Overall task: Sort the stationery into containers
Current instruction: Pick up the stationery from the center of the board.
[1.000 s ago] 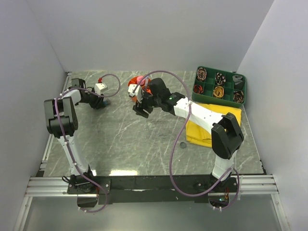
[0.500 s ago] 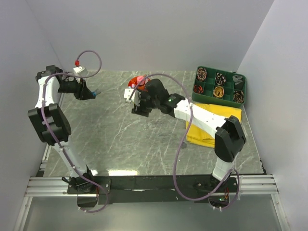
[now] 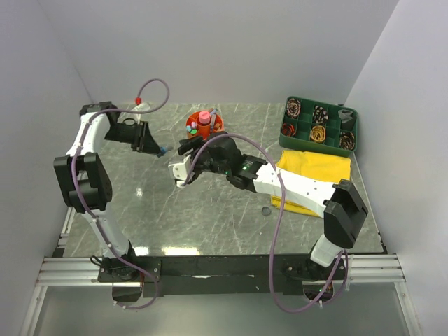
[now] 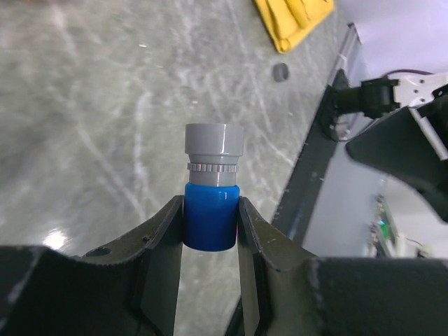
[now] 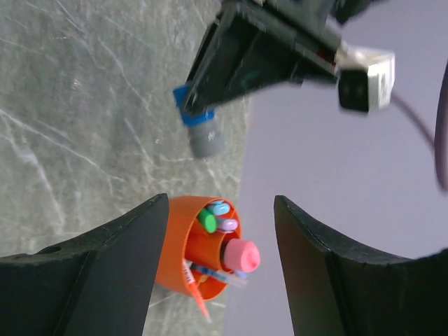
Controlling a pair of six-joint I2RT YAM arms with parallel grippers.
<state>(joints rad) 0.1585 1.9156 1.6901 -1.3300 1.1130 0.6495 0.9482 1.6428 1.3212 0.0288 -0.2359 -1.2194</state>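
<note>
L end effector [image 4: 210, 207] grips blue cap [image 4: 208, 225]; tiny overhead.

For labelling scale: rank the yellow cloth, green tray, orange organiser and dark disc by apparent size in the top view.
1. Yellow cloth and green tray: look alike; the right arm hides part of the cloth.
2. Orange organiser.
3. Dark disc.

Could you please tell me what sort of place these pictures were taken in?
Most likely a lab robot test cell: a left arm and right arm bolted to a metal rail at a marble-patterned table, plain white walls on three sides, and an orange organiser and green tray set out.
</note>
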